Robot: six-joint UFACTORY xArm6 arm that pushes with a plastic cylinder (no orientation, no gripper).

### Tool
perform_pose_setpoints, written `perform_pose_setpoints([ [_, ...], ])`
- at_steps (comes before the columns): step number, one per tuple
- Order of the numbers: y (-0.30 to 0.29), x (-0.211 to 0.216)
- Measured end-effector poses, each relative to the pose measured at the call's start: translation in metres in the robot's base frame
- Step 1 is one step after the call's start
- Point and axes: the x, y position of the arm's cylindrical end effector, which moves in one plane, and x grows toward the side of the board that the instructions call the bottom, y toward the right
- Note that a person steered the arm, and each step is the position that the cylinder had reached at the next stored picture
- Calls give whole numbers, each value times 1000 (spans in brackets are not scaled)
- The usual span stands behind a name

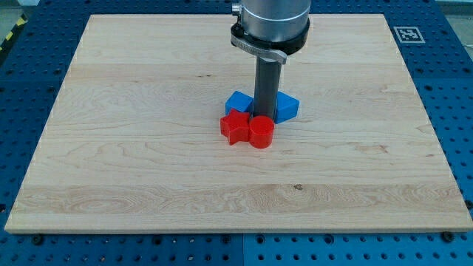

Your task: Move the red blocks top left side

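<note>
A red star-shaped block (235, 126) and a red round block (261, 132) lie side by side, touching, near the middle of the wooden board (133, 148). Just above them in the view lie two blue blocks, one on the left (239, 102) and one on the right (287, 106). My dark rod comes straight down between the two blue blocks. My tip (264, 117) sits right behind the red blocks, at the top edge of the red round block, and its very end is partly hidden by that block.
The arm's grey wrist (270, 22) hangs over the board's top middle. A blue perforated table (451, 89) surrounds the board. A black-and-white marker tag (408, 34) sits at the board's top right corner.
</note>
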Motion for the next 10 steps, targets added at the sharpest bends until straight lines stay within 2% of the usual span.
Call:
perform_pose_setpoints([
  [1,17,-1],
  [2,58,2],
  [3,60,31],
  [5,47,42],
  [8,-57,39],
  [9,-84,32],
  [10,-86,24],
])
